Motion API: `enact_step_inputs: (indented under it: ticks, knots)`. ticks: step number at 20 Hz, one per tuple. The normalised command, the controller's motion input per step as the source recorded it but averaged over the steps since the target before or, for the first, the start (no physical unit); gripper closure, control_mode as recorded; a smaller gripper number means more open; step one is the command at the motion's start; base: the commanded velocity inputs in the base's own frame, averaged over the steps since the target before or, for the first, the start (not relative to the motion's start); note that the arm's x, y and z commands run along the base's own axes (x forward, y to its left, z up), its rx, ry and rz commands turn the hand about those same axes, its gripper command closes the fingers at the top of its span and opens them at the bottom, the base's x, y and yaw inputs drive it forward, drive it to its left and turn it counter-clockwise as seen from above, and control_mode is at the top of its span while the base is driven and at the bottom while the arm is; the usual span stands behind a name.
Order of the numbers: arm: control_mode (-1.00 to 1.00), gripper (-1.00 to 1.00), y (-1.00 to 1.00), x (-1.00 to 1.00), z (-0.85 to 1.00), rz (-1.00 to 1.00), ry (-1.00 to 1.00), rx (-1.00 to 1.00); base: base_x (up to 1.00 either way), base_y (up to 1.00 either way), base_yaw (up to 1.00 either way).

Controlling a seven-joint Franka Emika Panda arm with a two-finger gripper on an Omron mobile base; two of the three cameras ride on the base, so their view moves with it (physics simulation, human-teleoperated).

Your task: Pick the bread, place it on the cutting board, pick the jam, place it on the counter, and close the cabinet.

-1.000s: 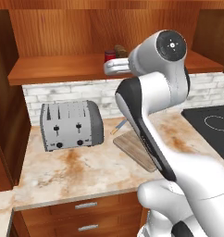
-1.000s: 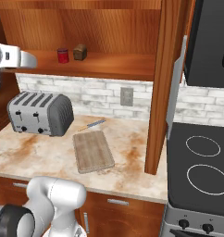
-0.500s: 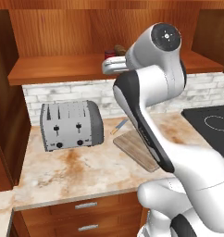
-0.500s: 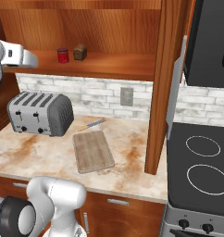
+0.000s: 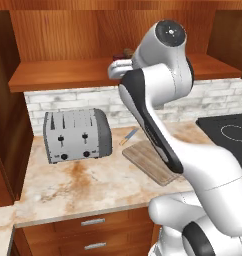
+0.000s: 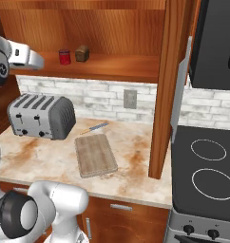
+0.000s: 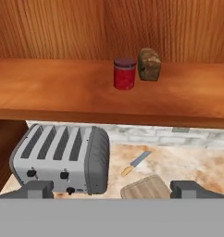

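The jam (image 7: 124, 73), a small red jar, and the dark brown bread (image 7: 149, 64) stand side by side on the open cabinet's shelf (image 7: 53, 92), bread to the right. My gripper (image 7: 113, 190) is open, its fingertips (image 7: 37, 189) wide apart with nothing between them, held short of the shelf's front edge. In the right base view my hand (image 6: 26, 56) hovers left of the jam (image 6: 64, 57) and bread (image 6: 81, 53), apart from both. The cutting board (image 6: 95, 154) lies bare on the counter (image 6: 36, 163). The cabinet door (image 6: 167, 85) stands open.
A silver toaster (image 6: 41, 116) sits on the counter under the shelf's left part. A knife (image 6: 94, 127) lies between toaster and board. A black stove (image 6: 207, 166) is on the right, past the open door. Drawers (image 5: 93, 230) run below the counter.
The arm's upper joints have shifted slightly and the hand has risen a little before the shelf. The gripper has stayed open; jam and bread have not moved.
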Motion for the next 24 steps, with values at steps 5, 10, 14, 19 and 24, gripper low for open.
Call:
enact_step_inputs:
  ticks: [5,10,14,19,24]
  knots:
    - [-1.00,-1.00,0.00,0.36,-0.30,0.00,0.00,0.00,0.00,0.00,0.00]
    - [-1.00,-1.00,0.00,0.50,-0.10,0.00,0.00,0.00,0.00,0.00,0.00]
    - [-1.00,-1.00,0.00,0.51,0.00,0.00,0.00,0.00,0.00,0.00,0.00]
    - [-1.00,-1.00,-0.03,0.54,0.00,0.00,0.01,0.00,0.00,0.00,0.00]
    - [-1.00,-1.00,-0.06,0.48,0.00,0.00,0.01,0.00,0.00,0.00,0.00]
